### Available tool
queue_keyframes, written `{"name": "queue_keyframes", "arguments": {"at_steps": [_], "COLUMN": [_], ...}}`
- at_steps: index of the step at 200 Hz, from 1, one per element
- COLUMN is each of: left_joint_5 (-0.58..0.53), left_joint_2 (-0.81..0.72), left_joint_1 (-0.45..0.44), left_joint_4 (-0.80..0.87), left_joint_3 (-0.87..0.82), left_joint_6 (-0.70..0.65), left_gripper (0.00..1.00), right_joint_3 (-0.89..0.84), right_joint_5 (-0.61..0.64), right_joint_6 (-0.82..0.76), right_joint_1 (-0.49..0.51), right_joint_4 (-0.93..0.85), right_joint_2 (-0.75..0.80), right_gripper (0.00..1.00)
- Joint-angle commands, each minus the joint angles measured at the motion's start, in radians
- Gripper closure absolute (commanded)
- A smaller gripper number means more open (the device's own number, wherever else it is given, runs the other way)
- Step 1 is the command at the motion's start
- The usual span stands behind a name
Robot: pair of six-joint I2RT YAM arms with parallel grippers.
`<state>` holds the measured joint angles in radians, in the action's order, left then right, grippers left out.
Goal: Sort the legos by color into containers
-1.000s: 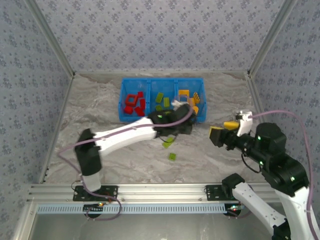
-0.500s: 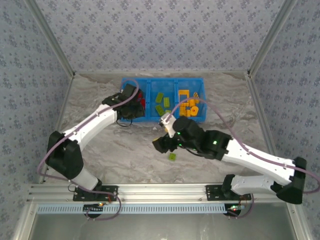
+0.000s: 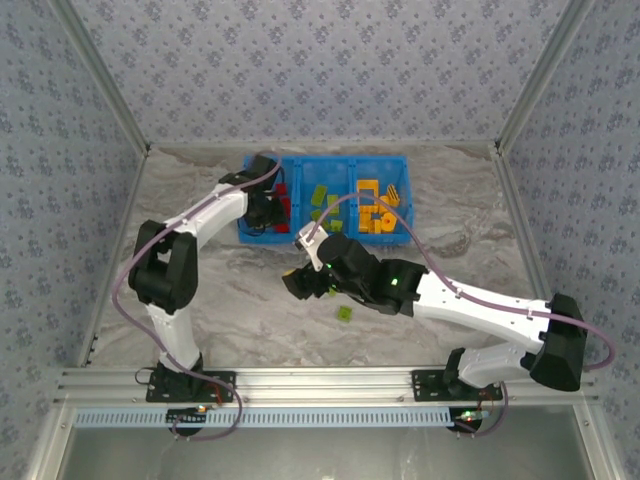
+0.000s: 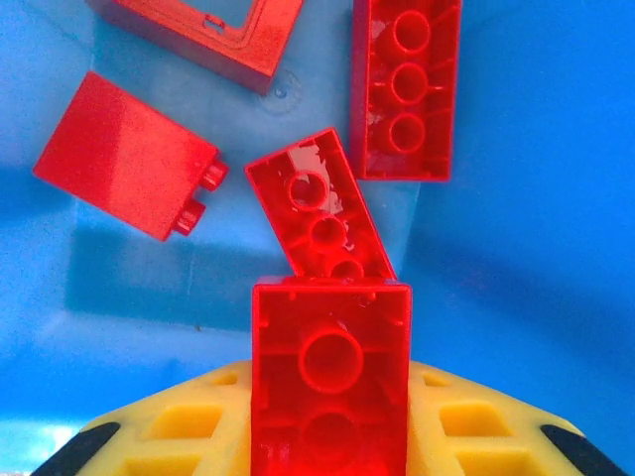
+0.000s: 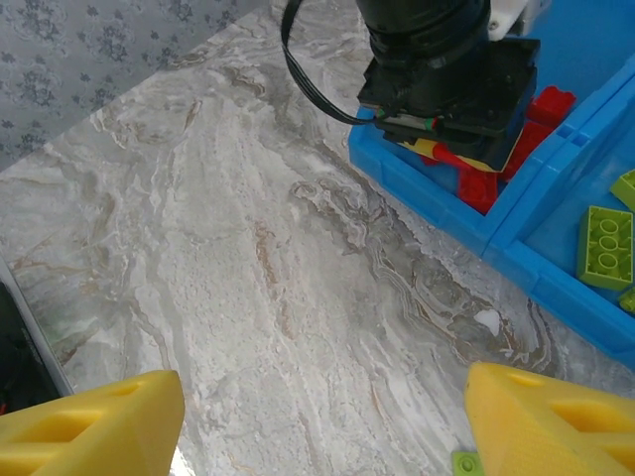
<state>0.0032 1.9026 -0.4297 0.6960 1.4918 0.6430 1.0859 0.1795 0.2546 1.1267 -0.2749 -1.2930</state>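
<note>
The sorting is looking nearly finished. The blue bin is holding red legos in its left compartment, lime green ones in the middle and orange-yellow ones in the right, with no colour visibly mixed into another.

The left end effector is hanging over the bin's left compartment, its yellow fingers pinching a red brick from both sides. The brick is showing its hollow underside to the wrist camera, so its studs are probably facing down toward the bin floor. Its long axis is running straight out from the fingers and pointing further into the bin, toward a tilted red brick lying just beyond it, and I cannot tell whether the two are touching. Releasing it there is what remains for the reds.

The right end effector is hovering over the marbled worktop in front of the bin, fingers spread wide and carrying nothing. One loose green piece is lying on the worktop, well in front of the bin's middle compartment and beside the right arm. A second one is waiting, partly hidden under the right gripper, and the arm may be hiding others
</note>
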Motion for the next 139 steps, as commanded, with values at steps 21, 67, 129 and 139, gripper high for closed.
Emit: {"name": "queue_keyframes", "arguments": {"at_steps": [21, 67, 129, 139], "left_joint_5": [-0.084, -0.073, -0.090, -0.100], "left_joint_2": [0.037, 0.047, -0.061, -0.097], "left_joint_1": [0.020, 0.024, 0.011, 0.007], "left_joint_4": [0.071, 0.082, 0.124, 0.130], "left_joint_3": [0.036, 0.047, 0.068, 0.067], "left_joint_6": [-0.019, -0.026, -0.023, -0.020], "left_gripper": [0.70, 0.56, 0.46, 0.46], "right_joint_3": [0.013, 0.015, 0.023, 0.023], "right_joint_5": [0.028, 0.039, 0.064, 0.078], "right_joint_6": [0.031, 0.037, 0.038, 0.038], "right_joint_1": [0.010, 0.010, 0.007, 0.005], "right_joint_4": [0.024, 0.011, 0.000, -0.004], "right_joint_2": [0.001, -0.010, -0.011, -0.009], "right_gripper": [0.23, 0.22, 0.21, 0.21]}}
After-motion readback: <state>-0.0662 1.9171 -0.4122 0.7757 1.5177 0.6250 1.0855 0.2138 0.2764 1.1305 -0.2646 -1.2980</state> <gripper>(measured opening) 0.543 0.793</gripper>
